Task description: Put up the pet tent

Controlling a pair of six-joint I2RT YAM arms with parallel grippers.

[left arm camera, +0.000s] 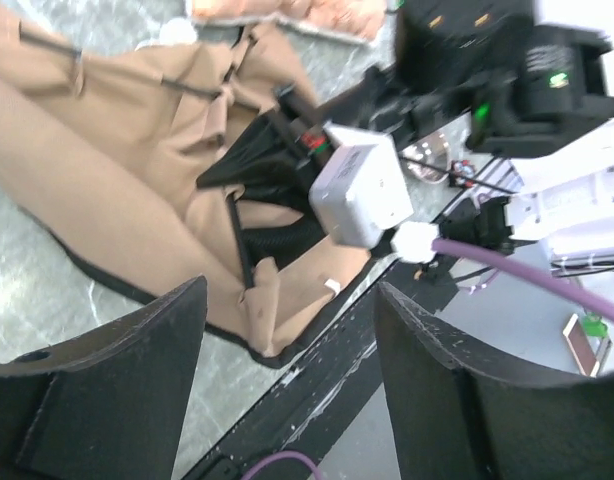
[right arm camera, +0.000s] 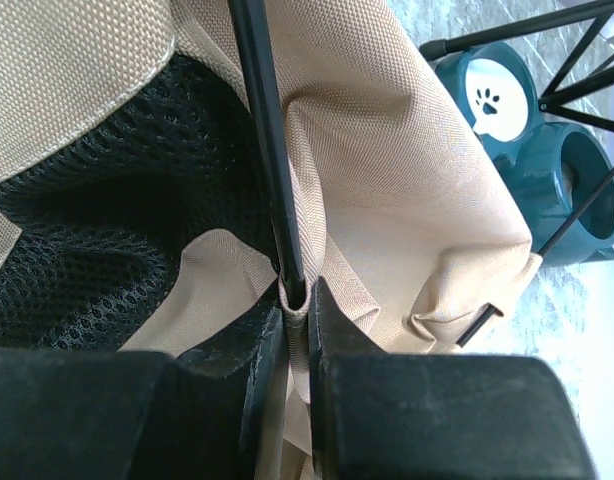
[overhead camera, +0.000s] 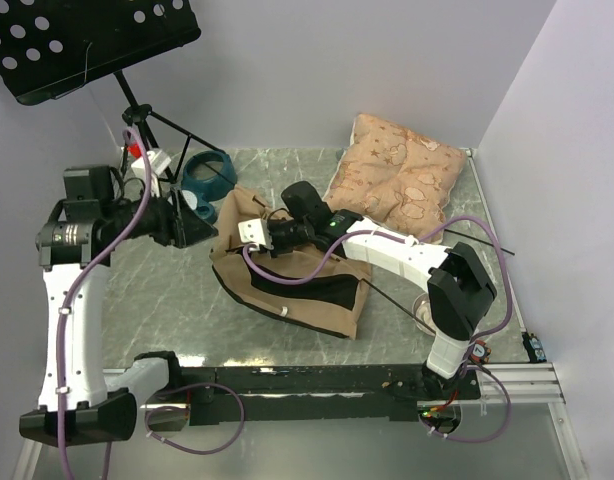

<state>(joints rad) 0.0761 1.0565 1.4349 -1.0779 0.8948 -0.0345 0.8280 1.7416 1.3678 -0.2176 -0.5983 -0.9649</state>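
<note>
Left gripper (left arm camera: pixel 287 292): fingers spread wide, nothing between them, hovering at the tent's 10 o'clock corner.
Music stand (overhead camera: pixel 87 40) legs and blue bowl (overhead camera: pixel 209 176) are at 11 o'clock of the tent, close in. Likely snag points if cloth gets lifted that way.
Tent (overhead camera: pixel 287 285): collapsed heap of tan cloth at the centre of the table (overhead camera: pixel 167 300), with a black panel showing.
My read: light and floppy, with no shape of its own. The cloth will slide and bunch, so take the poles or seams, not loose fabric. The poles look thin and springy, so expect flex.
Right gripper (right arm camera: pixel 297 305): pressed together on a pole (right arm camera: pixel 270 150) plus a fold of cloth, near the tent's 11 o'clock edge. The right arm lies across the tent and blocks access from 3 o'clock.
Cushion (overhead camera: pixel 397 180): 2 o'clock, near the tent.
</note>
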